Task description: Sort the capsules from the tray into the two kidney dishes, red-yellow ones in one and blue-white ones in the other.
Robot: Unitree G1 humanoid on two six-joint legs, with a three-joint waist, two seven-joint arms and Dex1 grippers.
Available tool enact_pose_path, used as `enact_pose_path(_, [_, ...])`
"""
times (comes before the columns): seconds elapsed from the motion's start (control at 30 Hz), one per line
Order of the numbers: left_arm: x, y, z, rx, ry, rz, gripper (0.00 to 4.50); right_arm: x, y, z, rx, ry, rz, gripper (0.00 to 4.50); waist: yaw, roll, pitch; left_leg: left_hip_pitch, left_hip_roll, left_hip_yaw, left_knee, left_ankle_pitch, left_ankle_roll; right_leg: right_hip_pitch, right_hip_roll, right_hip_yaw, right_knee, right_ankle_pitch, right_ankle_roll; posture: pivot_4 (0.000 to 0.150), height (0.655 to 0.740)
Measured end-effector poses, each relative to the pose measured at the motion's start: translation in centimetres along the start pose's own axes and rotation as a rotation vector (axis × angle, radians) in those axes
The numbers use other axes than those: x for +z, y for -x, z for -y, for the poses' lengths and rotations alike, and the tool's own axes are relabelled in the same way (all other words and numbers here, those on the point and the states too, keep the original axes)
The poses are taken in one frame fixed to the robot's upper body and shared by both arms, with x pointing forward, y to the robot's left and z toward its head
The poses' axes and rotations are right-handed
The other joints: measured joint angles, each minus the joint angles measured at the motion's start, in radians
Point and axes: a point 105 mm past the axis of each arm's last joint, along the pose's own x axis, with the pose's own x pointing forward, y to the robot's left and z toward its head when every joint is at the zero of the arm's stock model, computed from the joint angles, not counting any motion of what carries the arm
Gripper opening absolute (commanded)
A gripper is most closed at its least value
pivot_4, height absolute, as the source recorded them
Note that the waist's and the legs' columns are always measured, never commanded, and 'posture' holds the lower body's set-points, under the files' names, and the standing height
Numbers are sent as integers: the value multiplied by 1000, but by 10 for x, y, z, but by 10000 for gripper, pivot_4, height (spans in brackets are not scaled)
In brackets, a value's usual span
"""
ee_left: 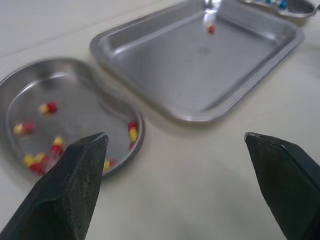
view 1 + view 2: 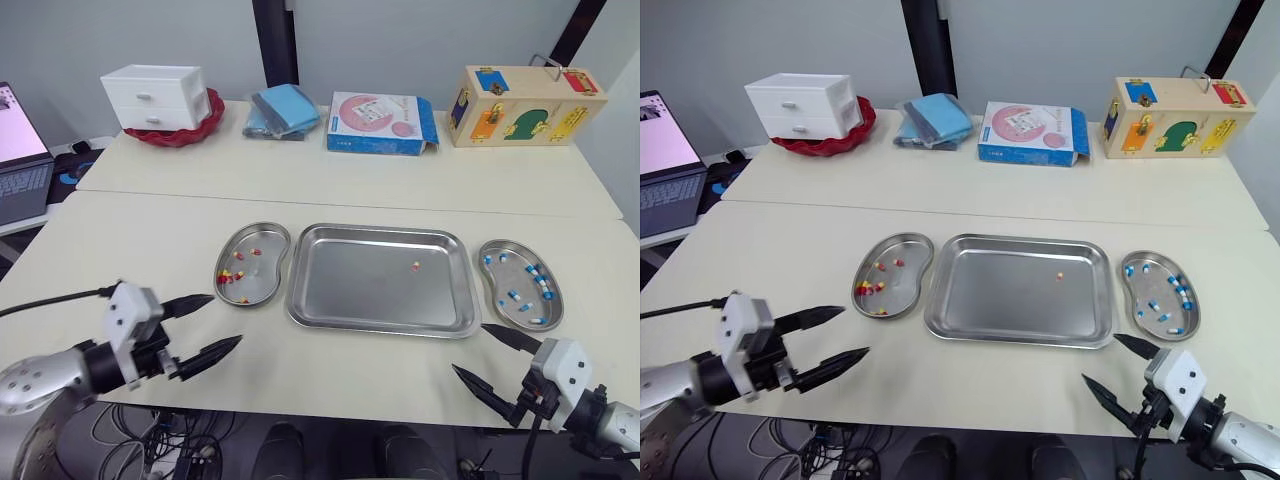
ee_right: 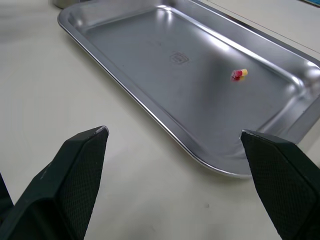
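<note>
Stainless steel tray (image 2: 360, 285) holds one remaining red-yellow capsule (image 2: 415, 266); both grippers are released and empty.
The capsule lies in the tray's far right part, nearer the right kidney dish (image 2: 520, 280) of blue-white capsules than the left kidney dish (image 2: 262, 287) of red-yellow ones. Left gripper (image 2: 226, 320) and right gripper (image 2: 470, 348) hover near the table's front edge, jaws spread. Risk: the capsule skids on smooth steel under a closing pinch, or lands in the nearer, wrong dish.

I count one tray (image 2: 360, 295) holding a single red-yellow capsule (image 2: 415, 266), and two kidney dishes, the left dish (image 2: 266, 274) with about seven red-yellow capsules (image 2: 240, 256), the right dish (image 2: 500, 281) with about eight blue-white capsules (image 2: 513, 295).
</note>
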Motion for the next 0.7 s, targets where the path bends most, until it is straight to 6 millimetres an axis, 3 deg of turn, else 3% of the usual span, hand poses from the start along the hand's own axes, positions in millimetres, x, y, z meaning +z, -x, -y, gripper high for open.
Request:
enact_pose_path(0.27, [24,-85,18,-61,45,89,45000,0,-1,-3,-31,-16,2,44322,-11,1,-1,1,0,0,1,0,0,1,1,0,1,0,0,1500,7302])
enact_pose_path(0.7, [29,-201,41,-34,89,48,45000,0,-8,-5,-63,-14,8,44322,-8,1,-1,-1,-2,-3,5,0,0,3,1,-1,1,1,1,1500,7302])
